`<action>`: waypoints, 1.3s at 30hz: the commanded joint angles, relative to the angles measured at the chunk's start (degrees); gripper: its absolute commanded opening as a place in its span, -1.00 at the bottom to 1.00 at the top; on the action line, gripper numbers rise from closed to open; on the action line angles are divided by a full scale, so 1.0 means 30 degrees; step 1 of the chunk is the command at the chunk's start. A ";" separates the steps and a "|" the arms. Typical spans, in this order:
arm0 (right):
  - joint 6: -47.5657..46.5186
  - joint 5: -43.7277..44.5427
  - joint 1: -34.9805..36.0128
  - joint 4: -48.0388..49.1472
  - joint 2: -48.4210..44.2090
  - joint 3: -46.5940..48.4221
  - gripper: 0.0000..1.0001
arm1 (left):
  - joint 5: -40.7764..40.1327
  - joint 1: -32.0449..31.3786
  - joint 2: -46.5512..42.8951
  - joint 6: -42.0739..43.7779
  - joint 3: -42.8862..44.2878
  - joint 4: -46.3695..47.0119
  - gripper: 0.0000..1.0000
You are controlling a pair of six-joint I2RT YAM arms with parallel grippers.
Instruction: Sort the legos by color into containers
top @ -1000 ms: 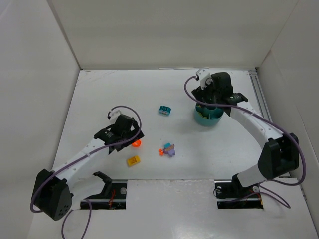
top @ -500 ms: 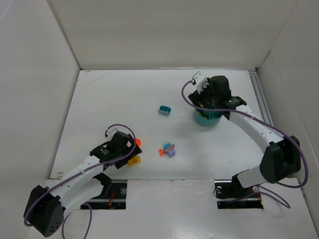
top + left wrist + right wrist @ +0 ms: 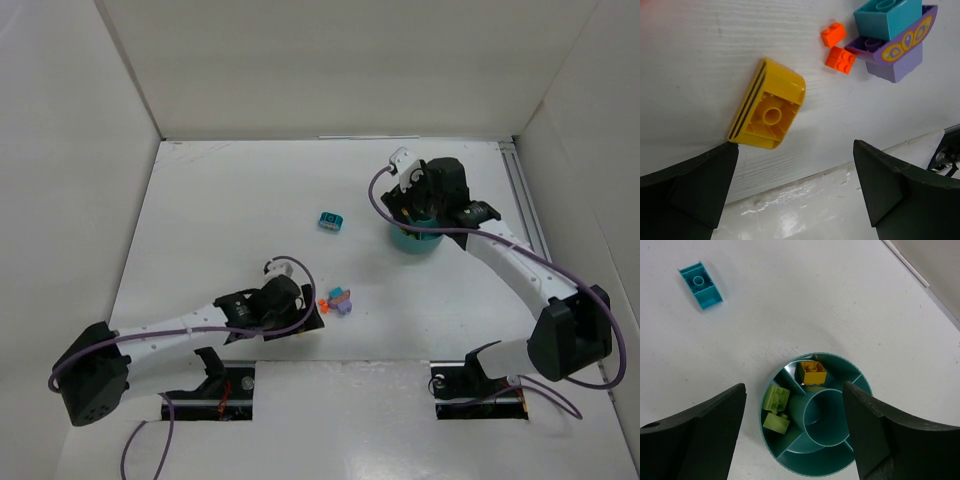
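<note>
Swung in from the table's left side, the left gripper (image 3: 795,150) now hangs low over the loose bricks, jaws spread wide and empty. At the tip of its left finger (image 3: 695,185) lies the yellow-orange brick (image 3: 769,105), hollow underside up; whether its corner touches the finger I cannot tell. Beyond it are two tiny orange bricks (image 3: 837,47), just beside a teal brick (image 3: 887,17) stacked on a purple winged piece (image 3: 895,60).

The yellow-orange brick looks light, rigid and slick, with one rounded end. I would pinch it across its two flat long sides, since the curve would likely squirt out of the pads.

Farther off, the right gripper (image 3: 794,387), open and holding nothing, hovers above the teal divided bowl (image 3: 790,463). The bowl holds a yellow brick (image 3: 813,372) and two yellow-green bricks (image 3: 776,410) in separate compartments. Another teal brick (image 3: 331,221) lies alone nearby.
</note>
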 commanded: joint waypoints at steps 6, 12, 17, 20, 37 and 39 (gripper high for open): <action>0.0048 -0.0059 0.0013 0.0905 -0.0487 -0.0433 0.65 | -0.4397 -0.1189 0.2417 0.0106 0.2914 -0.4489 1.00; 0.0048 -0.0059 -0.0163 0.0730 -0.0487 -0.0433 0.65 | -0.5784 -0.1189 0.3678 0.0601 0.4119 -0.5029 1.00; 0.0048 -0.0059 -0.0339 0.0730 -0.0487 -0.0609 0.65 | -0.4409 -0.1890 0.4411 0.2857 0.4119 -0.2423 0.90; 0.0048 -0.0233 -0.0514 0.0730 -0.0487 -0.0785 0.65 | -0.4610 -0.2068 0.4790 0.3358 0.4119 -0.2183 0.79; 0.0223 -0.1229 -0.1423 0.0905 -0.1304 -0.1137 0.65 | -0.6280 -0.2596 0.7166 0.3709 0.6314 -0.3292 -0.72; 0.0427 -0.1231 -0.1628 0.0905 -0.1831 -0.1371 0.65 | -0.6543 -0.2596 0.6376 0.3709 0.6870 -0.3675 -0.76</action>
